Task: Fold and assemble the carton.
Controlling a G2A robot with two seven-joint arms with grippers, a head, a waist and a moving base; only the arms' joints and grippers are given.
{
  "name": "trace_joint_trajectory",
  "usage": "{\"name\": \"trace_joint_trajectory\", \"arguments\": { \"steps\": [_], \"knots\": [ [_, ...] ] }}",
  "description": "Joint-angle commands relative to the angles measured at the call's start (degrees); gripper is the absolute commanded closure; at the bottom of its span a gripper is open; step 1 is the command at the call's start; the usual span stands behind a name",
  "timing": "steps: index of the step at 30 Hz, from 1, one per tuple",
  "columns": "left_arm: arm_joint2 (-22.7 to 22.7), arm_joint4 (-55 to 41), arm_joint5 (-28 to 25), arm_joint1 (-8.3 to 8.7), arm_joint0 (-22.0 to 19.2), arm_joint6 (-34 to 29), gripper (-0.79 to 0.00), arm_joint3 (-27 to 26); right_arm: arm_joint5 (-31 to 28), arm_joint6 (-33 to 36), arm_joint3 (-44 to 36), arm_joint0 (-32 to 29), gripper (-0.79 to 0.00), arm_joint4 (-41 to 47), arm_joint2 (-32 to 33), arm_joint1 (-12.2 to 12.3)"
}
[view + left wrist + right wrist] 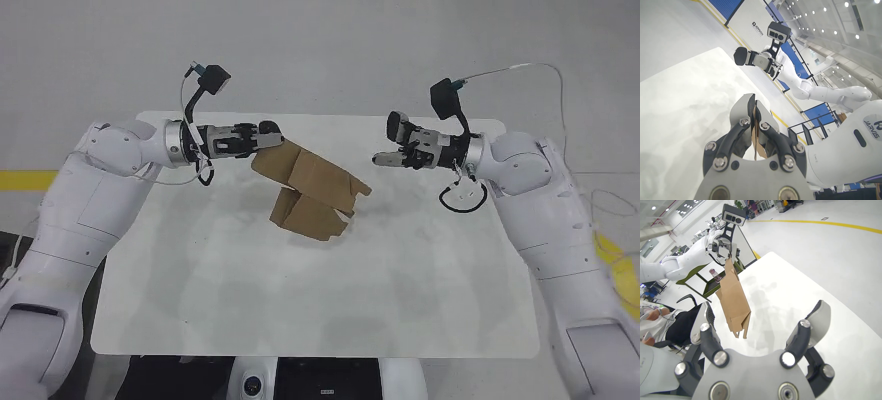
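Just left of the bench (300, 300) centre: left pincer (265, 134) is clenched on one edge of the carton (310, 186). Its wrist view shows a sliver of brown board nipped between the two pads.

Carton hangs from that single grip, slanting down and toward the bench centre. From the right wrist view it appears to hang clear of the surface, with a shadow under it; contact at the lowest corner cannot be ruled out. Body looks like a partly opened sleeve, more flat than square. Loose flaps (738, 330) dangle at the low end, none tucked.

Right pincer (388, 142) is released and holds nothing. Jaws stand wide apart. It sits just beyond the carton's free end, apart from it and facing it.

Progress, my judgement: early.
- Done: blank picked up and presented between the arms.
- Left: square the sleeve, fold the flaps in, and close at least one end.

A second grip looks needed before any fold.
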Motion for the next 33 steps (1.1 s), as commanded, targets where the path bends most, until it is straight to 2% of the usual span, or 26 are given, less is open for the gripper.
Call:
{"name": "trace_joint_trajectory", "arguments": {
  "steps": [1,8,17,18,19,22,25,30,33],
  "knots": [
    [0.50,-1.20,0.72,0.55,0.24,-0.70,0.000,-1.48,0.29,0.27,0.55,1.38,-0.785,1.58,-3.34,-0.15],
    [1.98,-4.30,1.96,2.28,0.71,-1.94,0.000,-5.42,-1.65,-1.67,1.05,5.25,-0.785,5.94,-15.01,0.11],
    [4.26,-5.41,1.28,4.07,0.36,-1.27,0.000,-7.27,-3.83,-3.84,-0.30,11.50,-0.785,12.36,-29.76,1.42],
    [4.52,-5.53,1.16,4.24,0.26,-1.15,0.000,-7.31,-3.83,-3.84,-0.46,12.09,-0.739,13.34,-30.86,1.59],
    [4.82,-5.66,1.12,4.40,0.16,-1.11,0.000,-7.39,-3.83,-3.84,-0.59,12.68,-0.631,14.17,-31.89,1.75],
    [5.65,-6.38,1.03,4.84,-0.17,-1.02,0.000,-7.51,-3.83,-3.85,-0.80,14.21,-0.391,15.90,-34.68,2.17],
    [6.43,-7.04,0.93,5.25,-0.55,-0.92,0.000,-7.68,-3.83,-3.85,-0.96,15.50,-0.311,17.38,-37.20,2.47],
    [7.53,-8.52,0.80,5.88,-1.09,-0.79,0.000,-7.73,-3.83,-3.85,-1.99,17.28,-0.108,19.59,-40.42,2.83],
    [8.14,-9.68,0.90,6.18,-1.39,-0.89,0.000,-7.87,-3.83,-3.85,-2.91,18.08,-0.022,20.29,-41.95,3.10]
  ]
}}
